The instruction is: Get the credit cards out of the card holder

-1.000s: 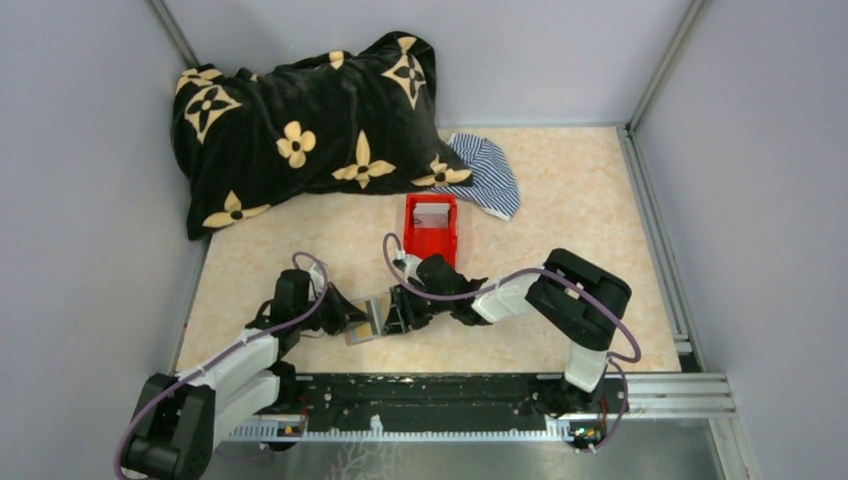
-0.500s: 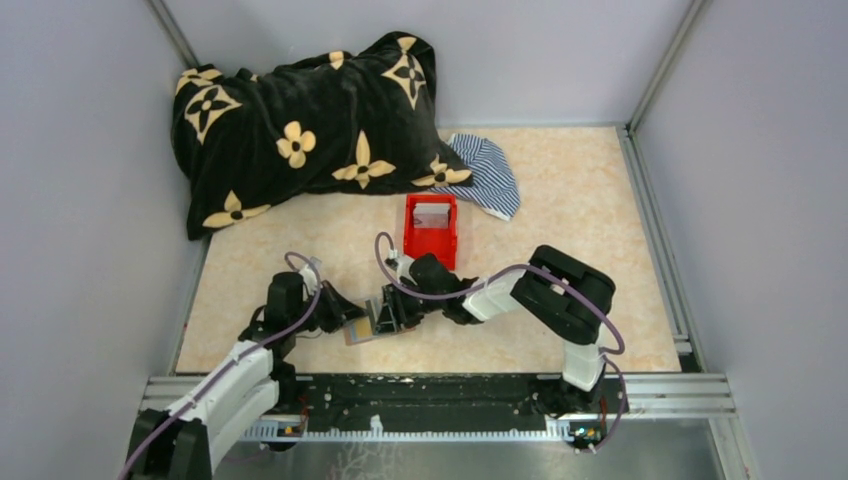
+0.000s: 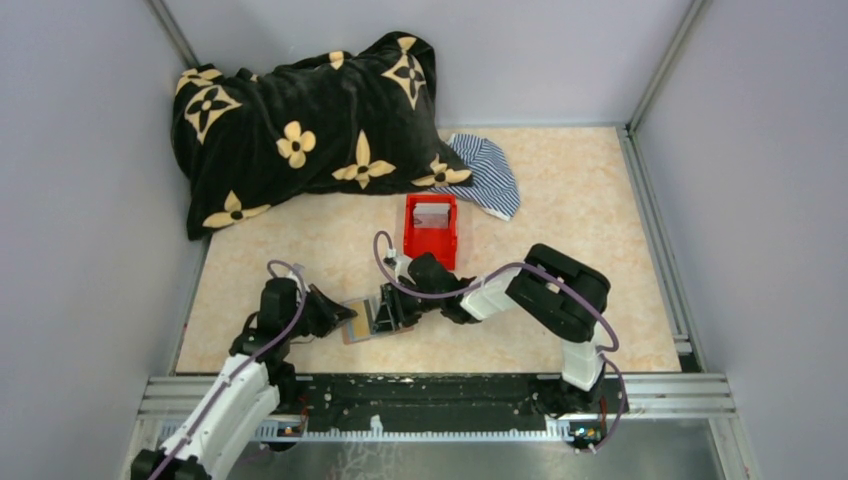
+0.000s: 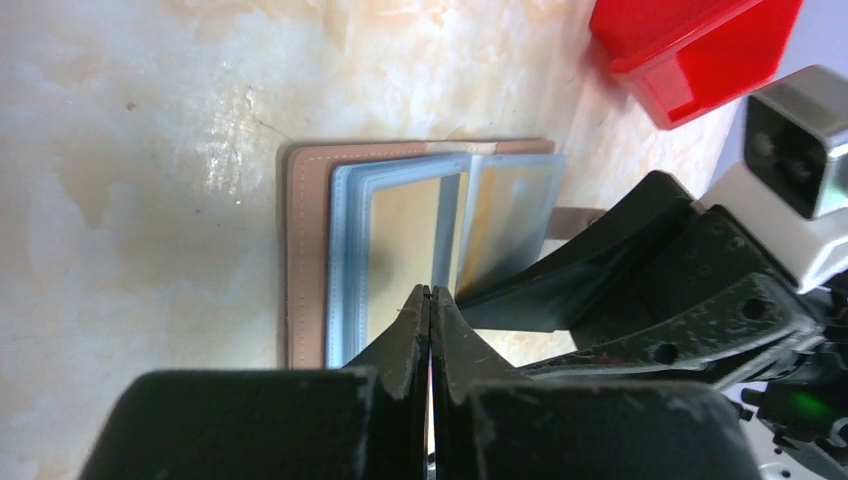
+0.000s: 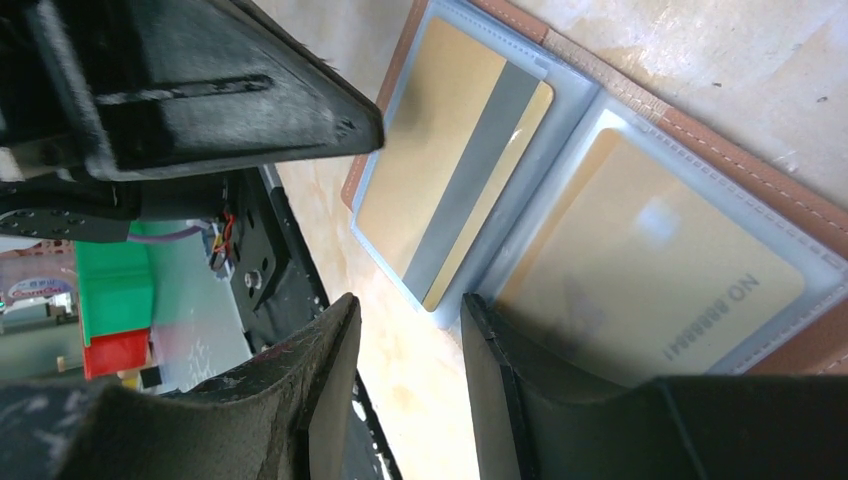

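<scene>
1. Top external view: the card holder (image 3: 360, 322) lies open and flat on the marbled beige table (image 3: 580, 220), near the front edge and between my two arms. The left fingers (image 3: 340, 315) reach it from the left and the right fingers (image 3: 388, 314) from the right. Behind it I see a boxy red plastic bin (image 3: 431, 235), a plush black pillow (image 3: 300, 120) with cream flowers and a crumpled striped cloth (image 3: 487, 172).
2. Left wrist view: my left fingers are pressed together, tips at the near edge of the glossy grey-blue sleeves. I cannot tell whether a leaf is pinched between them. A stitched brown leather-look border frames the sleeves. The tan credit cards (image 4: 400, 250) sit inside them, thin and flat. One dark right finger rests against the right-hand page.
3. Right wrist view: my right fingers stand apart with nothing held, and a sleeve corner shows in the gap. One card has a grey stripe, and its neighbour has a printed number. Both are in their sleeves.
</scene>
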`<state>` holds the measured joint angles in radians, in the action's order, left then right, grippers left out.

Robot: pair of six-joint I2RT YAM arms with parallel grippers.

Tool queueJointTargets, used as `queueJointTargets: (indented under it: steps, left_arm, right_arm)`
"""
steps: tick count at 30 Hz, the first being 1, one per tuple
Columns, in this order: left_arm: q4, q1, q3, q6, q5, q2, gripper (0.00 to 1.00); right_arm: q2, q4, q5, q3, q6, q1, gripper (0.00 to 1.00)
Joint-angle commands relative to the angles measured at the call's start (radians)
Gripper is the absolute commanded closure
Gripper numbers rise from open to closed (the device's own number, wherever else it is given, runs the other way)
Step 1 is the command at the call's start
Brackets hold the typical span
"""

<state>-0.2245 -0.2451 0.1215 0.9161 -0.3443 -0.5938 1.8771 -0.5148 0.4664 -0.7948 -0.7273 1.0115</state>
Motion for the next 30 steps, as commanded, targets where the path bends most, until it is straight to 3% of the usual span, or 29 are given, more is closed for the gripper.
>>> queueJointTargets:
  steps: [1,7,13,21,30]
  left_arm:
    - [-0.137,0.004,0.081,0.017,0.067,0.055,1.0]
    - [-0.175,0.001,0.04,0.059,0.003,-0.063,1.0]
    - [-0.193,-0.049,-0.017,0.15,0.097,0.044,1.0]
    - [-0.187,-0.051,-0.018,0.152,0.088,0.023,1.0]
    - [-0.055,-0.056,-0.094,0.166,0.009,-0.071,1.0]
  right_arm:
    - [0.03,-0.028,0.001,-0.017,0.003,-0.005,0.57]
    - [0.038,-0.061,0.013,-0.005,-0.01,-0.007,0.57]
    - [0.038,-0.082,0.015,0.009,-0.021,-0.013,0.57]
    - [0.048,-0.083,0.035,-0.003,-0.023,-0.014,0.57]
    - [0.072,-0.091,0.053,-0.04,-0.028,-0.008,0.57]
